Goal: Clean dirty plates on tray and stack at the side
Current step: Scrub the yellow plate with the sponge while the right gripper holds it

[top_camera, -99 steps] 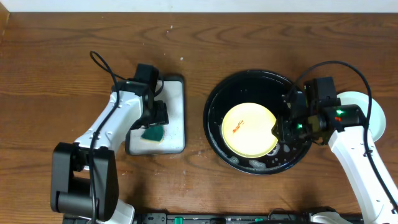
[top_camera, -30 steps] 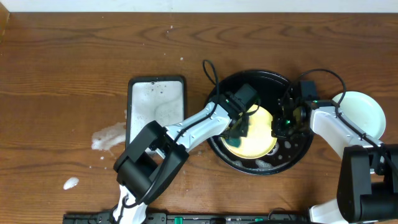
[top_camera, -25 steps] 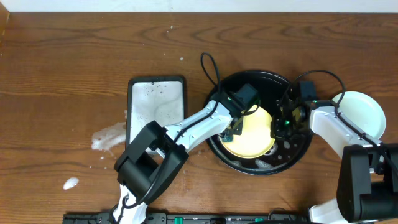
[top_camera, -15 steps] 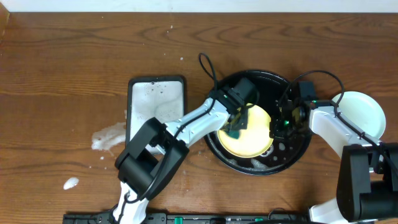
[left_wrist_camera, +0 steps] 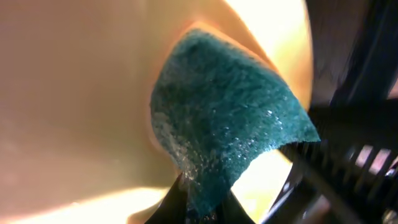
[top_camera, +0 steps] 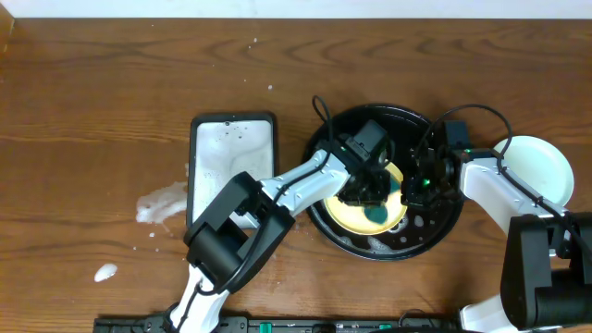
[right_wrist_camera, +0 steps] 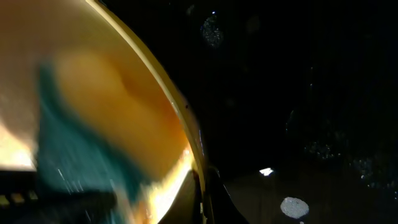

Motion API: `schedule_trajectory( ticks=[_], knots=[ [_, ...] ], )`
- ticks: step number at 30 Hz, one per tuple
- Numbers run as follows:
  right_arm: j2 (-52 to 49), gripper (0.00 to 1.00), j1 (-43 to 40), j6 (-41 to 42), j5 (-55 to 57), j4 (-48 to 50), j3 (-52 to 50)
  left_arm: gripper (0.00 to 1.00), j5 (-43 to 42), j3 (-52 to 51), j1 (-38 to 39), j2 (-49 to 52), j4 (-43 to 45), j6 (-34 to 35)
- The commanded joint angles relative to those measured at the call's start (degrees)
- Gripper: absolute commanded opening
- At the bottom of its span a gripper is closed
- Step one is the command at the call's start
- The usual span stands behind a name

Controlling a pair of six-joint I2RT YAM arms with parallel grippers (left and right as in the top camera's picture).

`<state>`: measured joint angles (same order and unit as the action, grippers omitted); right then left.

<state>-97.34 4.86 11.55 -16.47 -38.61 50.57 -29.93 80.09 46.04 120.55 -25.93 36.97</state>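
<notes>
A yellow plate lies in the round black tray. My left gripper is shut on a teal sponge and presses it on the plate's right half. In the left wrist view the sponge fills the middle over the yellow plate, pinched by the gripper. My right gripper is shut on the plate's right rim. The right wrist view shows the rim between the gripper and the blurred sponge. A pale plate sits at the far right.
A small rectangular white-lined tray with suds stands left of the black tray. Foam blobs and a smaller one lie on the wooden table at the left. Soapy spots dot the black tray floor.
The left arm left the small white tray with the sponge and reached the yellow plate. In the last second the sponge swept from the plate's left side to its lower right. The right gripper stayed on the rim.
</notes>
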Motion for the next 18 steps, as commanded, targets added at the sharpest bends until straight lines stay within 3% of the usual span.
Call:
schedule_trajectory(
  ticks=[1,12,15,18],
  knots=[
    [-2.21,0.01,-0.44,0.15,7.65,-0.42,-1.29,0.07,-0.83,-1.2,0.96,2.6,-5.95,-1.55],
    [-2.21,0.01,-0.42,-0.48,7.67,-0.39,-1.29,0.07,42.51,0.33,-5.18,1.05,-19.47,-1.36],
    [-2.21,0.01,-0.44,-0.48,7.67,-0.35,-1.29,0.07,49.99,1.4,-5.25,1.05,-19.41,-1.44],
    [-2.21,0.01,-0.44,-0.48,7.69,-0.35,-1.29,0.08,49.94,1.95,-5.07,1.05,-17.2,-3.04]
  ],
)
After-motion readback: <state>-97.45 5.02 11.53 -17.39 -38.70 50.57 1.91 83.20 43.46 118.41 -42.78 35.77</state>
